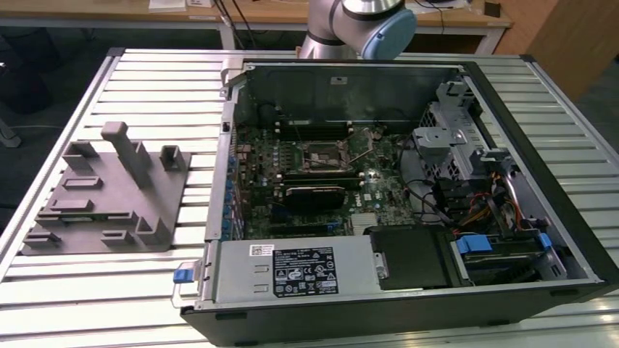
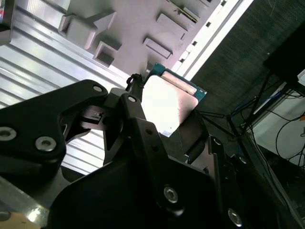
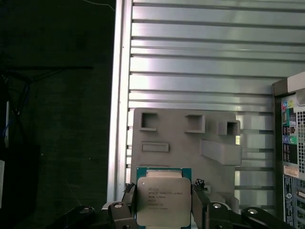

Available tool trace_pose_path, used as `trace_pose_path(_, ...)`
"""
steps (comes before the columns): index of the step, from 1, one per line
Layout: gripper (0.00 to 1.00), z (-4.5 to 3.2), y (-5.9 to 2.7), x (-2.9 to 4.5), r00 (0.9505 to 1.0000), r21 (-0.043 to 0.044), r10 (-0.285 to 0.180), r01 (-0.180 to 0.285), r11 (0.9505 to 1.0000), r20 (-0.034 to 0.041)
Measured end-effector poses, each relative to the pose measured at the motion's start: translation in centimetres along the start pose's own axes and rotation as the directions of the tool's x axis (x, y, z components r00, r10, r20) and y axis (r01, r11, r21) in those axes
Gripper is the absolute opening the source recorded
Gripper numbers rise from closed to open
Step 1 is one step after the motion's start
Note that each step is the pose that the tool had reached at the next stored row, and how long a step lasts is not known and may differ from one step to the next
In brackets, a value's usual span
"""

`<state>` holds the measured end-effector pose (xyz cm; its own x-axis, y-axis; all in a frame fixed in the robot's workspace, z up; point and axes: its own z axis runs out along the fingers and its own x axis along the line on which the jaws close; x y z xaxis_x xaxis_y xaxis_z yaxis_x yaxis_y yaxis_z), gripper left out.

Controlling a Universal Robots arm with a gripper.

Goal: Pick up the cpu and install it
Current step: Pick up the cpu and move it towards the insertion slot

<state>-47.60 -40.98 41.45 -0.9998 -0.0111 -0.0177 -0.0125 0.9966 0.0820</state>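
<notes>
End effector pinching cpu by opposite edges, clear of grey block.

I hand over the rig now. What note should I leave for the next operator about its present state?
Pincer: shut on the small flat square silver-topped cpu, held above the grey plastic block with upright posts.
Done: cpu picked up.
Left: installing; the cpu is outside the open black computer case.

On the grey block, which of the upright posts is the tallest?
The wide middle post, which rises well above the shorter posts on either side. The end effector holds the cpu.
</notes>
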Motion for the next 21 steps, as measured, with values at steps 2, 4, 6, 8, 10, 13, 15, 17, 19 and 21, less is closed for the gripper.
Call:
trace_pose_path(2, 0.55, -0.24, 0.02, 0.00, 1.0000, 0.0000, 0.000, 0.000, 1.0000, 0.0007)
trace_pose_path(4, 0.55, -0.44, 0.04, -0.01, 1.0000, 0.0000, 0.000, 0.000, 1.0000, 0.0009)
trace_pose_path(6, 0.55, -0.64, 0.05, -0.01, 1.0000, 0.0000, 0.000, 0.000, 1.0000, 0.0012)
trace_pose_path(8, 0.55, -0.85, 0.07, -0.02, 1.0000, 0.0000, 0.000, 0.000, 1.0000, 0.0016)
trace_pose_path(10, 0.55, -1.04, 0.09, -0.02, 1.0000, 0.0000, 0.000, 0.000, 1.0000, 0.0015)
trace_pose_path(13, 0.55, -1.40, 0.11, -0.03, 1.0000, 0.0000, 0.000, 0.000, 1.0000, 0.0028)
trace_pose_path(15, 0.55, -1.79, 0.15, -0.04, 1.0000, 0.0001, 0.000, 0.000, 1.0000, 0.0030)
trace_pose_path(17, 0.55, -2.21, 0.18, -0.04, 1.0000, 0.0000, 0.000, 0.000, 1.0000, 0.0032)
trace_pose_path(19, 0.55, -2.58, 0.21, -0.05, 1.0000, 0.0001, 0.000, 0.000, 1.0000, 0.0034)
trace_pose_path(21, 0.55, -2.97, 0.24, -0.06, 1.0000, 0.0000, 0.000, 0.000, 1.0000, 0.0038)
